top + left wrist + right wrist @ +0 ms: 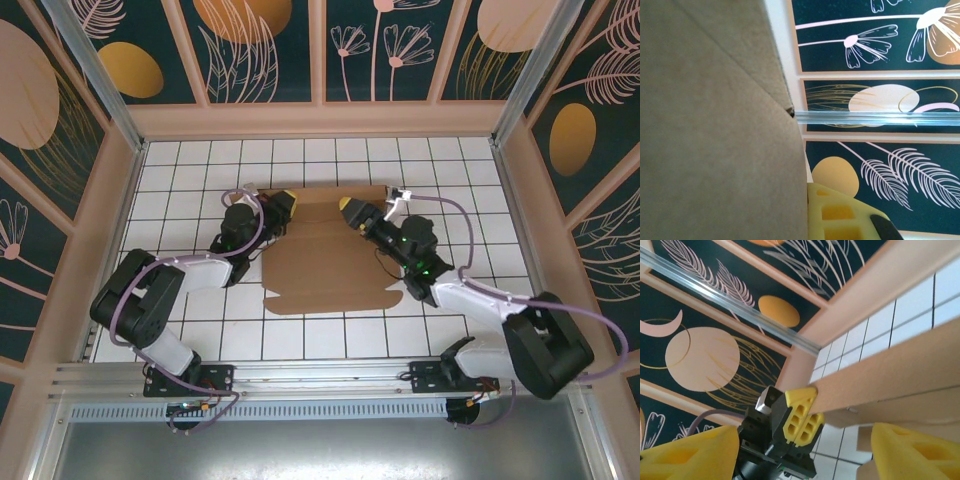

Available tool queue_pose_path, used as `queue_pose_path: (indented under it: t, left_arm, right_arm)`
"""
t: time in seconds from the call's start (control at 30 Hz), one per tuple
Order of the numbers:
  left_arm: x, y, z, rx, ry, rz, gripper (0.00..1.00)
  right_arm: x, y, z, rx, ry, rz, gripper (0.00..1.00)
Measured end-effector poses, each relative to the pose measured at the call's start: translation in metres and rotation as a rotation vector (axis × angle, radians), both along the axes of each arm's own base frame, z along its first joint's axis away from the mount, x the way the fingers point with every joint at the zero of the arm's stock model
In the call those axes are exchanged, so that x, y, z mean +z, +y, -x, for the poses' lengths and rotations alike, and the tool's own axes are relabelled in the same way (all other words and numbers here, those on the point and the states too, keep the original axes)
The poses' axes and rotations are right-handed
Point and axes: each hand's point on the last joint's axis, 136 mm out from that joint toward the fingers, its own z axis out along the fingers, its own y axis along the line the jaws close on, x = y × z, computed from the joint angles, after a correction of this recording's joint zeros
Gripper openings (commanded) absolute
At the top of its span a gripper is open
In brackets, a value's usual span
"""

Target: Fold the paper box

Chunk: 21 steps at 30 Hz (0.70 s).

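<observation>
Brown cardboard lies in the middle of the white tiled table (pixel 200 180): the paper box (pixel 325 265), most of it flat on the tiles between the two arms. Its far flap (pixel 320 195) stands up on edge along the back.

The left gripper (pixel 283 207) is at the left end of that flap. From the right wrist its two yellow pads sit pressed together right at the flap's end. In its own view the cardboard runs down against the inner face of one pad. So it looks to be clamped on the flap, though the pinch itself is partly hidden. Holding that end is probably what keeps the flap upright along its crease.

The right gripper (pixel 350 210) is just beside the flap, nearer its middle. Its fingers (pixel 910 452) are spread wide with nothing between them, and the strip of cardboard passes in front of them. That placement suits taking or pushing the flap next, while the other arm steadies it.

The box seems early in its folding. One panel is raised, while the side flaps and the near tabs are flat. A likely risk is the light sheet sliding on the smooth tiles if one arm pushes without the other bracing.
</observation>
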Motion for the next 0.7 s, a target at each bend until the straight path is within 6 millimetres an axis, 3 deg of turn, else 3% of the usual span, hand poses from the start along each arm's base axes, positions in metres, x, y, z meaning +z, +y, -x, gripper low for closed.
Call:
queue_pose_path:
  t: [0.27,0.57,0.7]
  left_arm:
    - [0.003,-0.016,0.003,-0.026,-0.005,0.029,0.0]
    - [0.004,-0.019,0.004,-0.016,0.001,0.042,0.0]
    - [-0.004,-0.018,0.002,-0.005,0.023,0.04,0.0]
  right_arm:
    - [-0.029,0.027,-0.026,0.007,0.165,-0.136,0.72]
    - [-0.032,0.032,-0.035,-0.058,0.183,-0.219,0.46]
    - [-0.038,0.032,-0.044,-0.087,0.19,-0.232,0.33]
